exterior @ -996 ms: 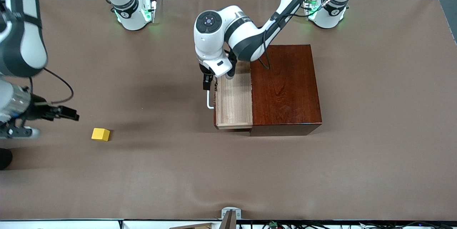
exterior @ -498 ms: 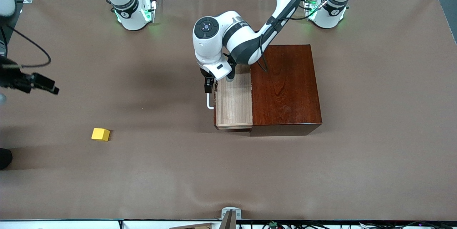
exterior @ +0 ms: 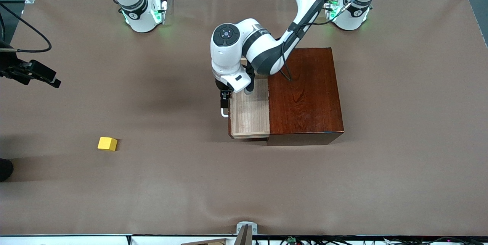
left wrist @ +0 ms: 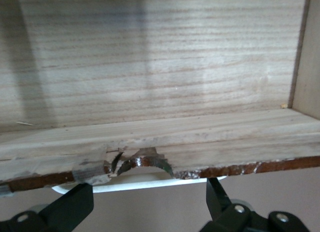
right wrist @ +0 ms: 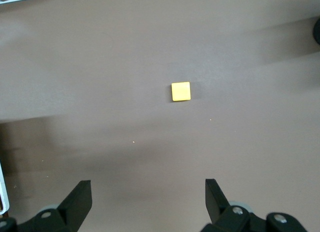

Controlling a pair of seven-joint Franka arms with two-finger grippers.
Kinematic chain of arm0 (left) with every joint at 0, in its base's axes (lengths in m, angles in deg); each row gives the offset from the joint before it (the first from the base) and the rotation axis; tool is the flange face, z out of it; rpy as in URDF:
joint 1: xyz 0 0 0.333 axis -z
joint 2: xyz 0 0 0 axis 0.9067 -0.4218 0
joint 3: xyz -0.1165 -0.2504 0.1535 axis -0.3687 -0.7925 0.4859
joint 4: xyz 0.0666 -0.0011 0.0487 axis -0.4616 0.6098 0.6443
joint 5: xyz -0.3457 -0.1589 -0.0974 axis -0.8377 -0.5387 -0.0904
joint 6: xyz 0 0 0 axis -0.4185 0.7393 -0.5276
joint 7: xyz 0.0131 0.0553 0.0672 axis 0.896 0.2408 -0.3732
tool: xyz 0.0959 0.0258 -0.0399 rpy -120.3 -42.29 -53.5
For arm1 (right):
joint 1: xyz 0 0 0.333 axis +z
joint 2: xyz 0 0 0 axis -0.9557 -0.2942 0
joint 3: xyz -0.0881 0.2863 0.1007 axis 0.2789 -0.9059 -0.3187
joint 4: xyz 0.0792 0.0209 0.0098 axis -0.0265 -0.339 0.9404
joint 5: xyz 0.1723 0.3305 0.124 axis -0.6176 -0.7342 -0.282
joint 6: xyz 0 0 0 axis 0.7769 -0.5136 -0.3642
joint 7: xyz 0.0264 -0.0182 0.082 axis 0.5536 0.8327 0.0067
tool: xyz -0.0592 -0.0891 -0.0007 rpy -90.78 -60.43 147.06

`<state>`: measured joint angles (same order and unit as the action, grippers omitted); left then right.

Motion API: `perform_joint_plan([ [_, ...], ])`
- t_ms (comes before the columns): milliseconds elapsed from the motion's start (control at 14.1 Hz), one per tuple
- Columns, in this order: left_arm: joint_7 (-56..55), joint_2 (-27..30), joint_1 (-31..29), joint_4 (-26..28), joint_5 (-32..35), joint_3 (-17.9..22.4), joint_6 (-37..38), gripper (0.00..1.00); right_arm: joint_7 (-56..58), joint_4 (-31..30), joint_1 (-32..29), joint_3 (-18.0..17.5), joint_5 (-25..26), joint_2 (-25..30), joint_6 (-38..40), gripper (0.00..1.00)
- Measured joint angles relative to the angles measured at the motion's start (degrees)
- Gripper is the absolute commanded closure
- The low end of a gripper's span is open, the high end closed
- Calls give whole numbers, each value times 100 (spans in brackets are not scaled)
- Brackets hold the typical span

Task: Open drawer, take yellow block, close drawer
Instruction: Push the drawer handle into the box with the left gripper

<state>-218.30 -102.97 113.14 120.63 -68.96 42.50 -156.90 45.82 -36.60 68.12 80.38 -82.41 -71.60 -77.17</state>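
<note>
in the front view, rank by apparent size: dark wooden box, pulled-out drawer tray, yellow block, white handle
1. dark wooden box
2. drawer tray, the part that shows
3. yellow block
4. white handle, mostly hidden by the left arm, so its rank is unsure

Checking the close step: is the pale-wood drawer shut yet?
Open. The pale-wood drawer tray sticks out of the dark reddish-brown wooden box, its bare floor showing; left hand at its white handle.
</note>
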Motion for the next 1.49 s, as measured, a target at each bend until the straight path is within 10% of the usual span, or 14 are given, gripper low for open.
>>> perform_joint_plan([
  [1494, -85, 38, -18, -256, 10, 472, 851, 0, 37, 205, -24, 65, 184, 0, 207, 0],
])
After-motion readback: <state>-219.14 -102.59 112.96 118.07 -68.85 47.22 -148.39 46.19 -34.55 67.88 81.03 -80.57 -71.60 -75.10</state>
